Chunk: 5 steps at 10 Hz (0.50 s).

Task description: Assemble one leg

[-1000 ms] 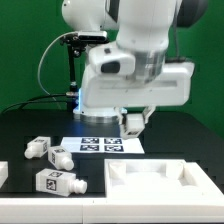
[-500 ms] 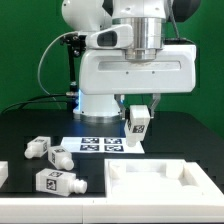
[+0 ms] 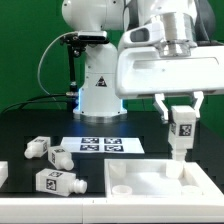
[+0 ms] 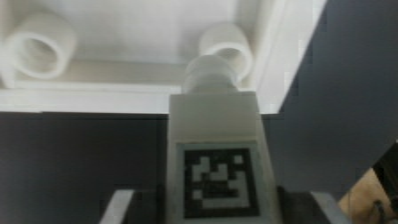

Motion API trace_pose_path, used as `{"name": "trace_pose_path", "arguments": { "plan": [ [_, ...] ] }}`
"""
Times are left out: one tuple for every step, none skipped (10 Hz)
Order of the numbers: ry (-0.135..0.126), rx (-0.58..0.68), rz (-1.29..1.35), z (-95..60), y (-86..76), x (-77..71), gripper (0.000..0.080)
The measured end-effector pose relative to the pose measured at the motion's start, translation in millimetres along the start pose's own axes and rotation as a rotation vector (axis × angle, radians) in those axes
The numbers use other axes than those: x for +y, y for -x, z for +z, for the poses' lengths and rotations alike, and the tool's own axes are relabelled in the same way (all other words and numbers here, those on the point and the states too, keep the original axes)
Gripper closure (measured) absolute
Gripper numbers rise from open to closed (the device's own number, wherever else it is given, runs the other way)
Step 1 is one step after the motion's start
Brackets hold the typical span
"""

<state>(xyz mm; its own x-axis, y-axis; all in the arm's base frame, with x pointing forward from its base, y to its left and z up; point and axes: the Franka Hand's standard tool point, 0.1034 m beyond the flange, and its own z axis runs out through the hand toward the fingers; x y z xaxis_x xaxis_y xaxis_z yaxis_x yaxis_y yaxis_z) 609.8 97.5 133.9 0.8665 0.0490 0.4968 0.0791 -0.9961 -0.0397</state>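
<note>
Exterior view, starting at its left: a small white part (image 3: 3, 172) is sitting at 9 o'clock of the frame, cut off by the edge, with too little showing to say what it is. Three loose white posts with tags are lying on the black table (image 3: 25, 130). One (image 3: 38, 147) is lying near 9 o'clock, a second (image 3: 60, 157) is lying just beside it at its 4 o'clock, and a third (image 3: 55, 183) is lying apart from that pair at 8 o'clock of the frame. The marker board (image 3: 100, 144) is lying flat near centre, and the arm's white base (image 3: 97, 90) is standing at the board's 12 o'clock.

The gripper (image 3: 181, 117) is hanging at 3 o'clock of the frame, its two fingers pressing on the leg (image 3: 182, 132) from both sides, so it is grasping it. The leg is standing upright in the grip, off the table, with its tag facing the camera and its narrower round end (image 3: 180, 152) pointing to 6 o'clock. It is hovering over the far rim of the white panel (image 3: 145, 166), which is lying at 5 o'clock of the frame. Cannot tell whether the end is touching the panel.

Wrist view: the leg is filling the middle and its tag (image 4: 217, 178) is facing the lens. Its tip is overlapping one round socket (image 4: 224, 42) by the panel's corner, seated or not, cannot tell. A second socket (image 4: 36, 50) is sitting well apart from it
</note>
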Motion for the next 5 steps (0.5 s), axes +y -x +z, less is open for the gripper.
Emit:
{"name": "trace_pose_path", "arguments": {
  "plan": [
    [0.007,0.089,-0.022,-1.8,-1.7,4.3,0.0515],
    [0.01,0.088,-0.024,0.2,3.7,5.8,0.0515],
    [0.009,0.087,-0.027,0.3,3.1,5.2,0.0515],
    [0.009,0.086,-0.034,0.8,3.7,5.3,0.0515],
    [0.013,0.097,-0.052,5.8,4.2,6.7,0.0515]
  ]
}}
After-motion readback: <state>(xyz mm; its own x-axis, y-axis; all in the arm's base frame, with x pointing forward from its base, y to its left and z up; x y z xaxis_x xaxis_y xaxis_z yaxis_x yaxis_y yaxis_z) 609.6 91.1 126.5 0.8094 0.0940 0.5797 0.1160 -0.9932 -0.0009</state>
